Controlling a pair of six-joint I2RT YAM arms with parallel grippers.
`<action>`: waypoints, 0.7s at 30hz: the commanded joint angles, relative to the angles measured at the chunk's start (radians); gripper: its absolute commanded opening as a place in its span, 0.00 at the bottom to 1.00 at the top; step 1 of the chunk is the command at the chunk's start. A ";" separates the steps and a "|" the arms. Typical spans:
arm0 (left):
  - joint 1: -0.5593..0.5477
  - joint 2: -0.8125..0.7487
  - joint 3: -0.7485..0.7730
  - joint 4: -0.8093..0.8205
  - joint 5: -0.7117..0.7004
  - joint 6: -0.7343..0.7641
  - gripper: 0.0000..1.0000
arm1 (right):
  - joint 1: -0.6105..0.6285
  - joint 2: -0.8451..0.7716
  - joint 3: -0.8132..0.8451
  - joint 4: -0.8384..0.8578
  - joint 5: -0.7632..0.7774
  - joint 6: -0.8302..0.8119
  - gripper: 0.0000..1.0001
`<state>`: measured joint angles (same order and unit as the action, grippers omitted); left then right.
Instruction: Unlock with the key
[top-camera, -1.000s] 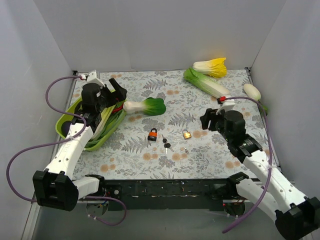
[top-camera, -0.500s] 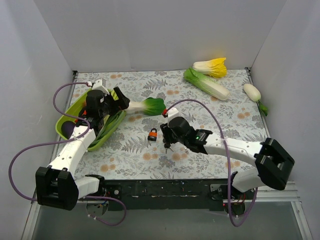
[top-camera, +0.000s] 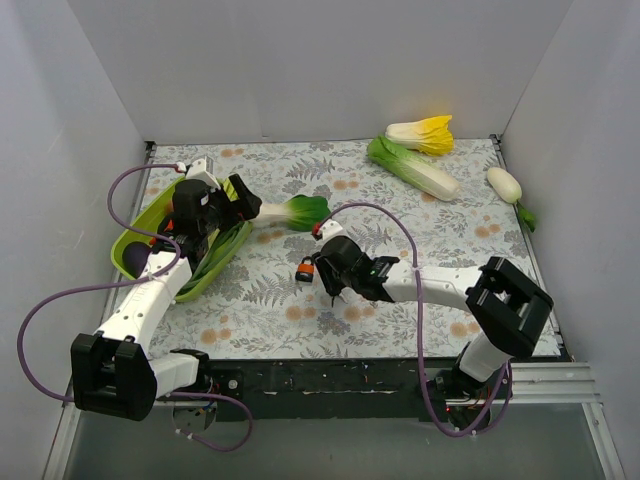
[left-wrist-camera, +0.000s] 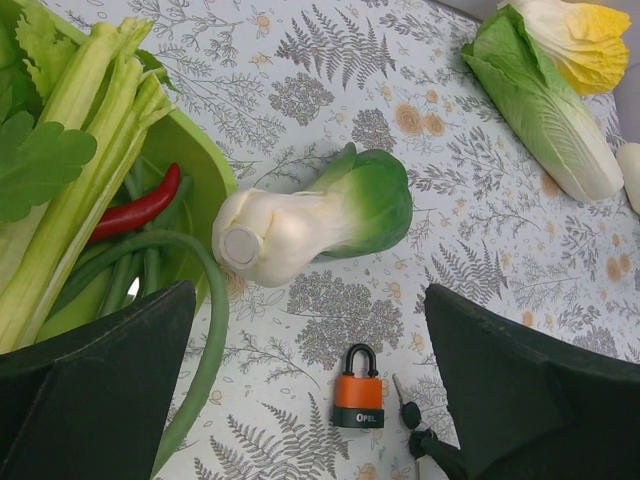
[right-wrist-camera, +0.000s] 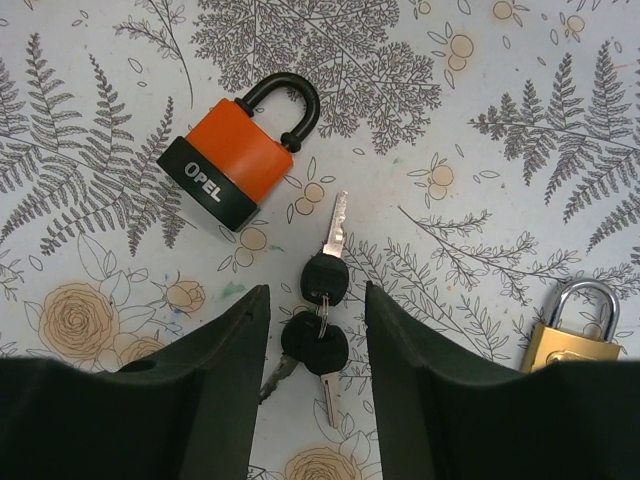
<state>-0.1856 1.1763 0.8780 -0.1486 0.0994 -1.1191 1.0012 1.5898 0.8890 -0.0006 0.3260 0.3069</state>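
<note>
An orange and black padlock (right-wrist-camera: 233, 160) lies shut on the floral mat, also in the top view (top-camera: 305, 268) and the left wrist view (left-wrist-camera: 358, 388). A bunch of black-headed keys (right-wrist-camera: 321, 320) lies just right of it. My right gripper (right-wrist-camera: 316, 300) is open, its fingers straddling the keys without gripping them. A small brass padlock (right-wrist-camera: 568, 340) lies further right. My left gripper (left-wrist-camera: 310, 330) is open and empty, hovering above the mat near the green tray's edge, behind the orange padlock.
A green tray (top-camera: 135, 240) of celery and a red chilli stands at the left. A bok choy (top-camera: 290, 210) lies beside it. A napa cabbage (top-camera: 412, 167), a yellow-tipped cabbage (top-camera: 422, 133) and a white radish (top-camera: 505, 184) lie at the back right.
My right arm swung from the right side to the centre and lowered over the keys, then edged slightly left. My left arm shifted slightly.
</note>
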 joint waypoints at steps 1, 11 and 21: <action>-0.005 -0.035 0.010 0.014 0.026 0.013 0.98 | 0.007 0.027 0.044 0.011 0.001 0.012 0.49; -0.012 -0.035 0.010 0.012 0.062 0.010 0.98 | 0.014 0.071 0.030 0.008 -0.001 0.040 0.45; -0.015 -0.035 0.012 0.011 0.063 0.015 0.98 | 0.014 0.082 0.027 0.002 0.022 0.055 0.41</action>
<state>-0.1986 1.1763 0.8780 -0.1490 0.1501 -1.1187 1.0103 1.6646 0.8959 -0.0051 0.3195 0.3439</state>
